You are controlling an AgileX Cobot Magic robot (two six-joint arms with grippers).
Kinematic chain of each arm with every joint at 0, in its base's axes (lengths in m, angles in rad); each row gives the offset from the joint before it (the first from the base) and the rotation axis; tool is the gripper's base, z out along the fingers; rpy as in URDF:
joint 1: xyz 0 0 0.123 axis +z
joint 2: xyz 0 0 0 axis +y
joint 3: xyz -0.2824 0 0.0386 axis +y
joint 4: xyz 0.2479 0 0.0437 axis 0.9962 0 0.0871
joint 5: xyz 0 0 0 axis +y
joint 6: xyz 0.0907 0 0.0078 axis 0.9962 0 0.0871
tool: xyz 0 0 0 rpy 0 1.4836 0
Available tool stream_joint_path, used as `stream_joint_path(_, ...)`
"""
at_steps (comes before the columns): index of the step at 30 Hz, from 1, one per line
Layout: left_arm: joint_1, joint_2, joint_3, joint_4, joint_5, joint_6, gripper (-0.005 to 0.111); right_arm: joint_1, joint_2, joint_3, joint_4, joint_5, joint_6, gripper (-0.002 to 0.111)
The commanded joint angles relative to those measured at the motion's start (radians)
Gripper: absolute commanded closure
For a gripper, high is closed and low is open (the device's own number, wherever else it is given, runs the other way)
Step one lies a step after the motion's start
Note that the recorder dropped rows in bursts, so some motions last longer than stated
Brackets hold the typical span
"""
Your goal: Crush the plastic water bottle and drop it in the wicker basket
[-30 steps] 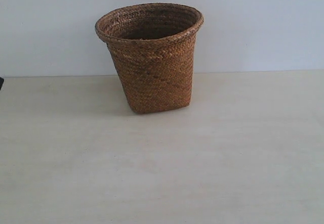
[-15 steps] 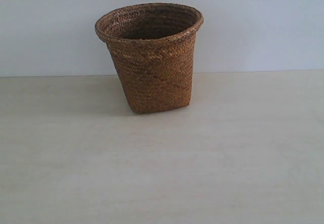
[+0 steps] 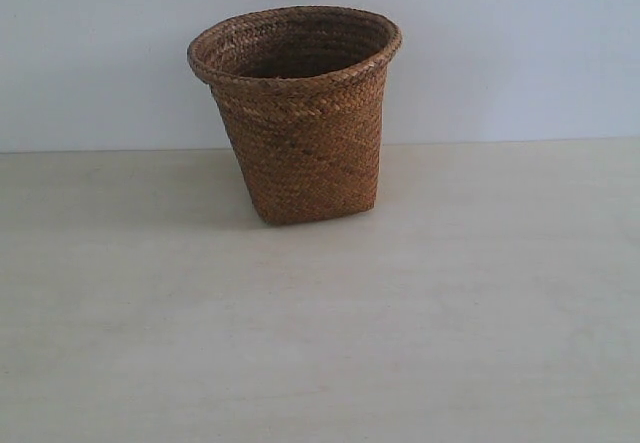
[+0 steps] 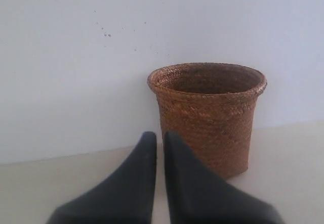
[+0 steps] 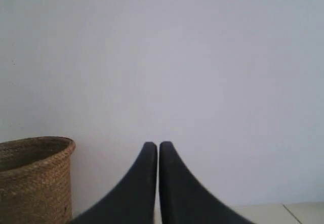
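The brown wicker basket (image 3: 298,113) stands upright at the back of the pale table, near the wall. It also shows in the left wrist view as the wicker basket (image 4: 208,117) and at the edge of the right wrist view as the wicker basket (image 5: 31,178). The plastic water bottle is out of view in every frame. My left gripper (image 4: 159,138) is shut with nothing between its dark fingers, short of the basket. My right gripper (image 5: 158,147) is shut and empty too, off to the basket's side. Neither gripper appears in the exterior view.
A pale wooden table (image 3: 320,333) stretches in front of the basket. A plain white wall (image 3: 520,53) stands right behind it.
A dark shape at the exterior view's left edge one second ago has left the view. The basket has not moved.
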Motion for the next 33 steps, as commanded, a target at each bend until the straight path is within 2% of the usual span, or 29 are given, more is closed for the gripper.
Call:
stream_joint_path(1,0.004,-0.008,0.01,0.005,-0.011,-0.035,0.102,-0.005,-0.007,0.021,0.009,0.043,-0.048,0.108)
stream_joint_path(3,0.004,-0.008,0.057,0.008,-0.037,-0.035,0.102,-0.005,-0.007,0.099,0.012,-0.056,-0.051,0.108)
stream_joint_path(5,0.004,-0.008,0.141,0.01,-0.125,-0.035,0.102,-0.005,-0.007,0.171,0.012,-0.134,-0.051,0.108)
stream_joint_path(6,0.004,-0.008,0.185,0.01,-0.181,-0.035,0.102,-0.005,-0.007,0.199,0.012,-0.14,-0.051,0.108)
stream_joint_path(8,0.004,-0.008,0.217,0.01,-0.206,-0.035,0.102,-0.005,-0.007,0.23,0.012,-0.13,-0.063,0.108)
stream_joint_path(15,0.004,-0.008,0.301,0.01,-0.186,-0.035,0.102,-0.005,-0.007,0.325,0.008,-0.057,-0.109,0.108)
stream_joint_path(33,0.004,-0.008,0.317,0.01,-0.19,-0.035,0.102,-0.005,-0.007,0.326,0.008,-0.013,-0.123,0.108)
